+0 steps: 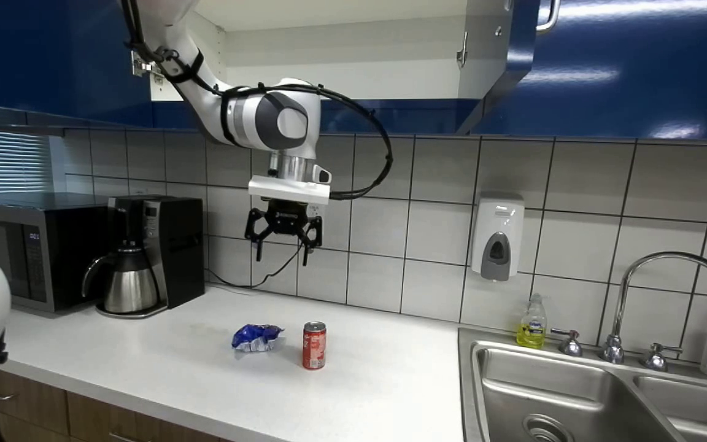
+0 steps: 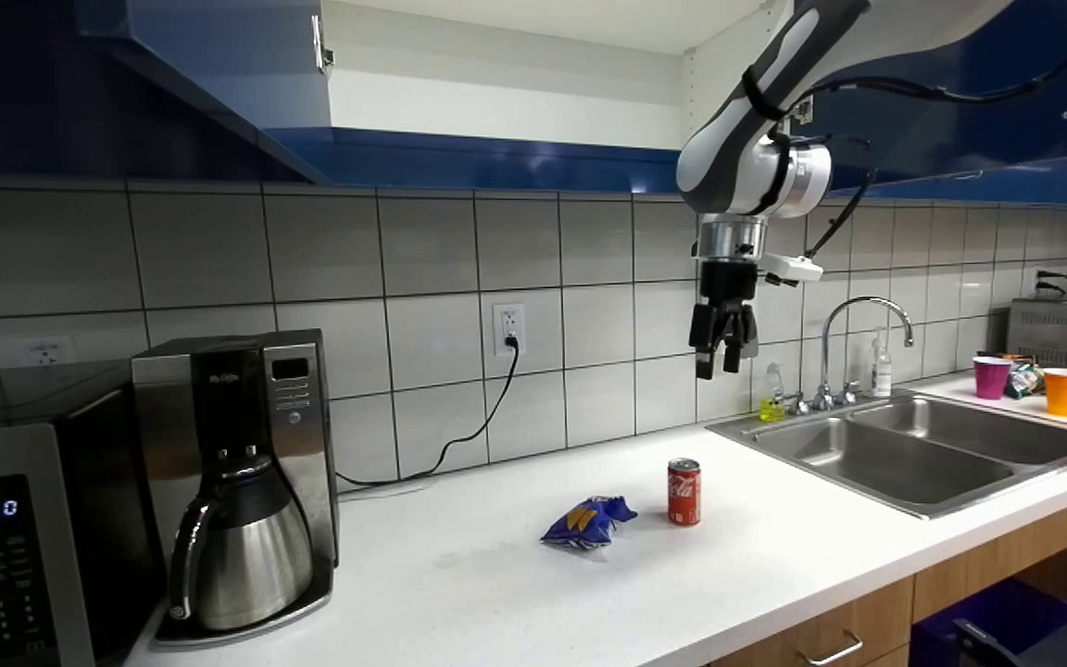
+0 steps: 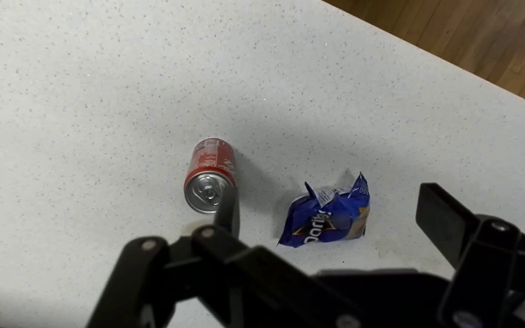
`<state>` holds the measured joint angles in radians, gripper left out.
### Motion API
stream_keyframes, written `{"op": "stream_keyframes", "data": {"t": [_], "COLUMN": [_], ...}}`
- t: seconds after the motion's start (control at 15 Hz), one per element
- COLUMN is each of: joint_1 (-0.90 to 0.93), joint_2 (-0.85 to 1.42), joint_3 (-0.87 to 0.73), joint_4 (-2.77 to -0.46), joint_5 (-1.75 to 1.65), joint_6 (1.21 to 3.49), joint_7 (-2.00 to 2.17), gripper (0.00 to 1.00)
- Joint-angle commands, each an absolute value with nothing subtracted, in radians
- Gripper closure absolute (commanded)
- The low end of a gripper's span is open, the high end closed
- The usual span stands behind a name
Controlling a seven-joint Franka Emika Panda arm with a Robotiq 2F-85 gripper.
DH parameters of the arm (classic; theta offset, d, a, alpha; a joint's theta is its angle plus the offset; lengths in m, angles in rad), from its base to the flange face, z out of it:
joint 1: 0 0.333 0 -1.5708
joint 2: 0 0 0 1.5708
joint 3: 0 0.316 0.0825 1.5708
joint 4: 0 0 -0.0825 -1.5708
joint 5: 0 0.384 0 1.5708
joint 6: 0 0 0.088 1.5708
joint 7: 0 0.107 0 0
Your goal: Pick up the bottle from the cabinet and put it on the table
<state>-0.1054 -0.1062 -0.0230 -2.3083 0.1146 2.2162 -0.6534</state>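
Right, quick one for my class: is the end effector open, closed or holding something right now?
End effector: open, holding nothing, above the white countertop, where the red can stands ungripped.

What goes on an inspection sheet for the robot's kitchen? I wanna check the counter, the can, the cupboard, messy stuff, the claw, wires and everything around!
Surface: white, speckled countertop
Job's things: red can standing upright on the countertop; blue cabinet above is open
Clutter: crumpled blue Doritos bag beside the can, not touching it
Claw: open, above the countertop, nothing in it
Cables: black cable loops out from the arm; a cord's plug sits in the wall outlet
Surroundings: microwave, coffee maker, steel sink
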Motion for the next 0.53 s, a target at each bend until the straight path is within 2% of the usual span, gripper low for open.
{"op": "stream_keyframes", "data": {"t": [0.0, 0.47], "joint_1": [-0.076, -0.076], "joint_2": [-0.106, -0.093], "joint_3": [-0.051, -0.055], "joint_4": [-2.307, -2.308], "joint_5": [0.111, 0.112], "joint_6": [2.214, 2.216], "joint_7": [-0.650, -0.650], "gripper": [0.00, 0.00]}}
